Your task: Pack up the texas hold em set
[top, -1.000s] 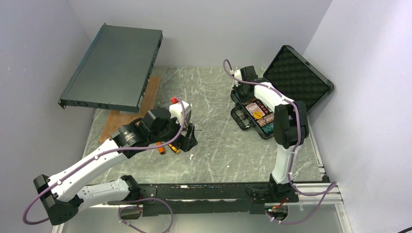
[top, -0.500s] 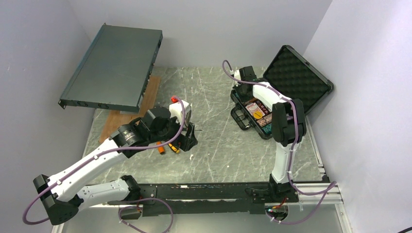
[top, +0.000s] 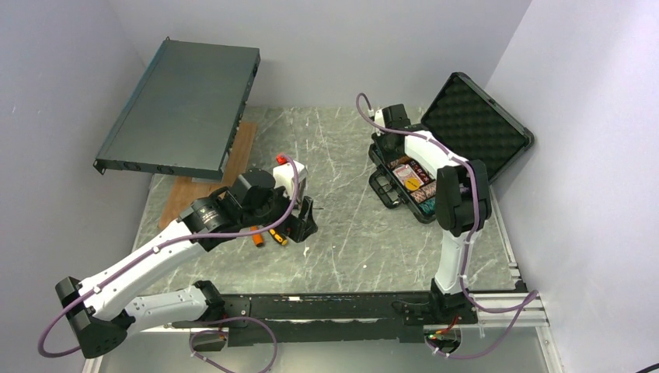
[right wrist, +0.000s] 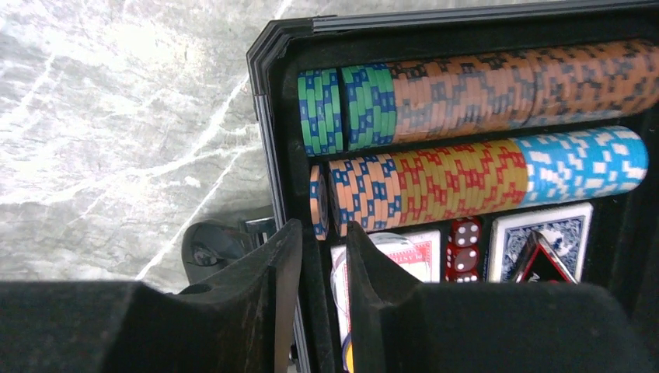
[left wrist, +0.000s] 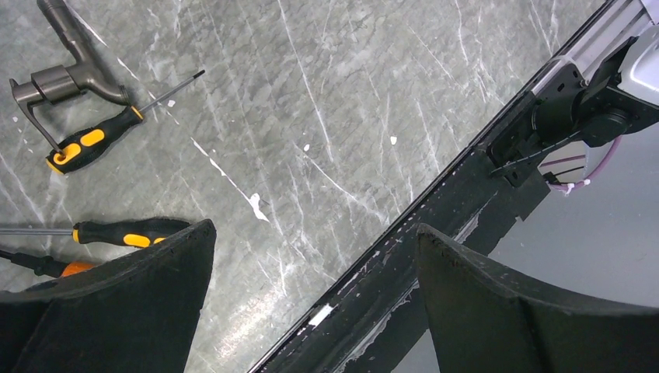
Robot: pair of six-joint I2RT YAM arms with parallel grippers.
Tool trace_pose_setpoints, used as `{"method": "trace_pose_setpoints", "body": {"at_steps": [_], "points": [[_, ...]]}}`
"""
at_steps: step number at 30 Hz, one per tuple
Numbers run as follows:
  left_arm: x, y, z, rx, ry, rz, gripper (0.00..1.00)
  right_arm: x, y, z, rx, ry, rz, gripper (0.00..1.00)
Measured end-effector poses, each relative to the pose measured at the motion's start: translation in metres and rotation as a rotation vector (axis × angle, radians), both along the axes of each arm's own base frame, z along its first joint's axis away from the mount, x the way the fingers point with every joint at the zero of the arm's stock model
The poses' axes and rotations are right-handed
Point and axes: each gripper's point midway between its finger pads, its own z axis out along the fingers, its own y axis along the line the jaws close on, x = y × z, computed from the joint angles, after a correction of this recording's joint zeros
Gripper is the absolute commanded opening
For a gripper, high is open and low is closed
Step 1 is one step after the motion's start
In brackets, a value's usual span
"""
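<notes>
**Top external.**
- Black hard plastic case (top: 475,126): far right of grey marbled table (top: 350,233), open. Foam-lined lid leaning back toward right wall.
- Long axis of base diagonal, far-left to near-right. Handle on the side toward table centre.
- Contents partly masked by right forearm; only a few coloured patches legible.
- Right gripper (top: 383,142): over far-left corner of base, fingertips hidden under own wrist. Jaw state not readable here.
- Left gripper (top: 305,220): well above table, centre-left, well apart from case, beside orange-handled screwdrivers (top: 268,237).
- Flat dark-grey metal rack unit (top: 183,105): tilted up at far left, partly covering brown wooden board (top: 203,190).

**Left wrist.**
- Fingers (left wrist: 116,311) spread wide; between them only bare table and black rail (left wrist: 466,194) at table edge.
- Two screwdrivers in plain view, a third cut off behind one finger.
- Grey metal lever fitting (left wrist: 66,74): top left, cut by frame edge, just beside one screwdriver.

**Right wrist.**
- Jaws parted by a narrow slit only, nothing seen clamped. Case wall showing through slit.
- Striped poker chips (right wrist: 466,132): two rows on edge in case corner, row axes parallel, left to right across picture. Upper row cut by frame.
- Single orange chip (right wrist: 317,203): slightly apart at left end of lower row, just beyond fingertips.
- Below rows: red-backed card deck (right wrist: 416,252), red dice (right wrist: 465,247), blue-backed card deck (right wrist: 536,233). Lower parts hidden by finger.
- Dark triangular piece on blue-backed card deck: not identifiable.
</notes>
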Motion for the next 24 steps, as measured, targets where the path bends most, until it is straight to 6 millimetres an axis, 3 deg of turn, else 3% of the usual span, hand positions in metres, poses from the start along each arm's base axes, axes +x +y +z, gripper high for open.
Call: {"method": "trace_pose_setpoints", "body": {"at_steps": [3, 6, 10, 14, 18, 20, 24], "points": [[0.000, 0.000, 0.000, -0.001, 0.000, -0.001, 0.99, 0.000, -0.001, 0.016, 0.016, -0.036, -0.034, 0.43], [-0.001, 0.001, 0.003, -0.008, -0.006, -0.001, 0.99, -0.003, -0.010, 0.044, 0.028, -0.109, -0.102, 0.70], [-0.004, 0.003, 0.012, -0.040, -0.026, -0.001, 0.99, -0.003, -0.047, 0.094, 0.026, -0.261, -0.299, 0.83], [-0.008, 0.007, 0.018, -0.071, -0.047, -0.005, 1.00, 0.003, -0.114, 0.141, -0.085, -0.408, -0.527, 0.85], [-0.012, 0.008, 0.019, -0.088, -0.052, -0.013, 0.99, 0.009, -0.173, 0.178, -0.340, -0.497, -0.634, 0.85], [-0.013, 0.007, 0.019, -0.093, -0.050, -0.021, 1.00, 0.011, -0.189, 0.189, -0.467, -0.508, -0.650, 0.84], [-0.016, 0.006, 0.020, -0.100, -0.043, -0.037, 0.99, 0.016, -0.220, 0.190, -0.643, -0.465, -0.669, 0.82]]}}
